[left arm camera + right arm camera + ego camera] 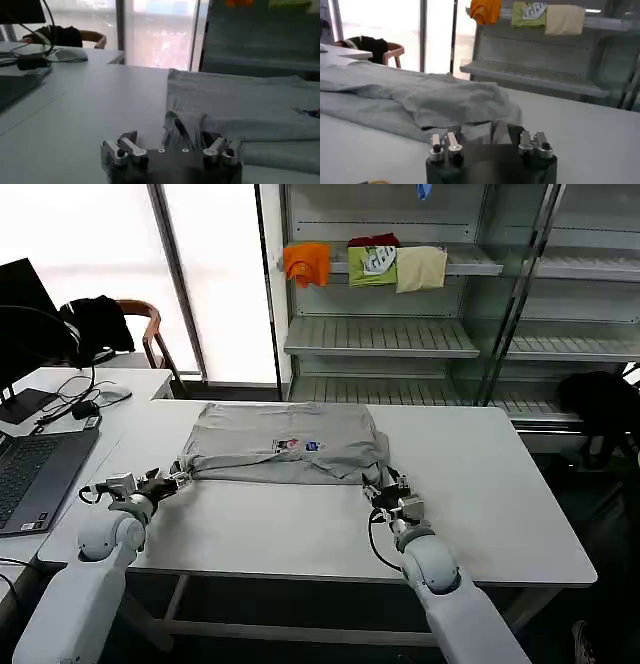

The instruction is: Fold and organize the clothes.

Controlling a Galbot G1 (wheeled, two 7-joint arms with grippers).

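Grey soft-fabric short-sleeved shirt point(283, 443) with small chest print lies flat mid white counter point(500, 484), partly folded | step: fold in progress, both near corners gripped | left end effector point(178, 479) clamped on left hem corner | right end effector point(385, 488) clamped on right corner | next: likely lift both together, carry hem toward collar, keep tension even.

Light grey shirt point(285, 442) lies partly folded, chest print up

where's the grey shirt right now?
In the head view, the light grey short-sleeved fabric shirt lies mid-table, its near corners pinched by the left gripper and the right gripper.
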